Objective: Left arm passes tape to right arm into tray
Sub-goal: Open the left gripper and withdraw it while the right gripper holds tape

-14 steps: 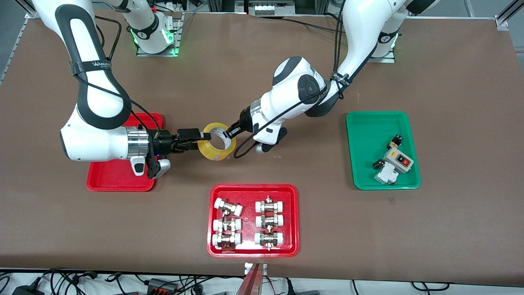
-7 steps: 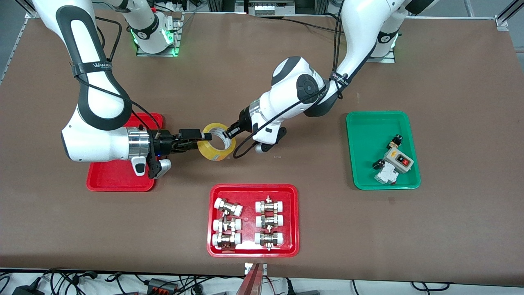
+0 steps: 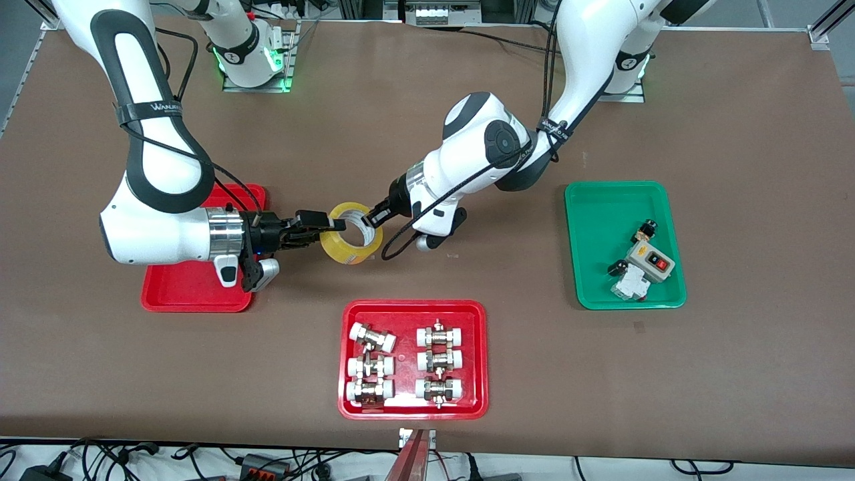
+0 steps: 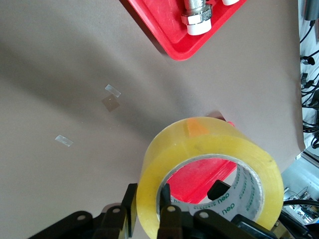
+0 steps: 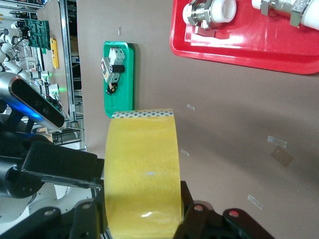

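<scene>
Brown table (image 3: 735, 374), both arms level, left gripper (image 3: 369, 217) and right gripper (image 3: 328, 230) jaws clamping tape (image 3: 347, 247)

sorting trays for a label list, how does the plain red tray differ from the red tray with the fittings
The plain red tray lies at the right arm's end of the table, partly under that arm; the red tray with the fittings lies nearer the front camera, fully in view. The plain tray shows nothing in its visible part; the other holds six white-capped metal fittings in two columns. Both are red rectangles with rounded corners and raised rims.
</scene>
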{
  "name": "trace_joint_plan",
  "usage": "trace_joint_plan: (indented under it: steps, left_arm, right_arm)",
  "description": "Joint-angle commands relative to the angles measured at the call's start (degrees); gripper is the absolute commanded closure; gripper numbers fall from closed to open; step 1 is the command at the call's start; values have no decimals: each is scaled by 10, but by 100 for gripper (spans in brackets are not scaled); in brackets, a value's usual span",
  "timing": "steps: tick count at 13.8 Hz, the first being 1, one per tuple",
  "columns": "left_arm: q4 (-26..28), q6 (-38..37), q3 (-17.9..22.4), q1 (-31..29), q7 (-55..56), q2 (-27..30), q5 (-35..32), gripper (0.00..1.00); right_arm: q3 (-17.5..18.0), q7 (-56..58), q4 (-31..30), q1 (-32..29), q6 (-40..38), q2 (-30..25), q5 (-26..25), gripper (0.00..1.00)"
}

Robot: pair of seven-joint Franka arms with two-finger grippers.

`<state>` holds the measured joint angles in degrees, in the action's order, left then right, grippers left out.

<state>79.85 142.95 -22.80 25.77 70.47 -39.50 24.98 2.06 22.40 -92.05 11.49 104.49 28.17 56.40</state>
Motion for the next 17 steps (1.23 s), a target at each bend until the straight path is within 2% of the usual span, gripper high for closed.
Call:
trace_joint_plan:
  steps: [1,4,5,8,11,12,14,15,17]
  left_arm:
    - [-25,-5,7,3,3,-8,5,44]
    - [-26,-5,6,-33,-5,-3,4,7]
    - [-25,-8,5,-42,-20,-1,3,0]
    - [-27,-86,4,-80,-167,17,4,0]
    - [-26,-189,11,-120,-242,57,2,0]
    - [-27,-230,12,-134,-254,74,-30,0]
    - [-29,-316,0,-169,-291,108,-122,0]
    - [-31,-366,1,-177,-305,125,-128,0]
    - [-76,-483,8,-193,-318,138,-159,0]
  right_arm:
    - [1,2,13,-1,-14,7,12,78]
    - [1,3,13,-2,-14,7,12,79]
    - [1,3,13,-2,-15,7,12,79]
    - [0,3,13,-2,-15,7,12,82]
    - [0,2,12,-2,-13,7,4,82]
    - [-3,2,11,-1,-10,8,-7,82]
    - [-6,-5,12,-7,-6,12,-64,82]
    - [-7,-6,9,-22,-6,13,-82,82]
    - [-7,-4,5,-70,-11,16,-89,82]
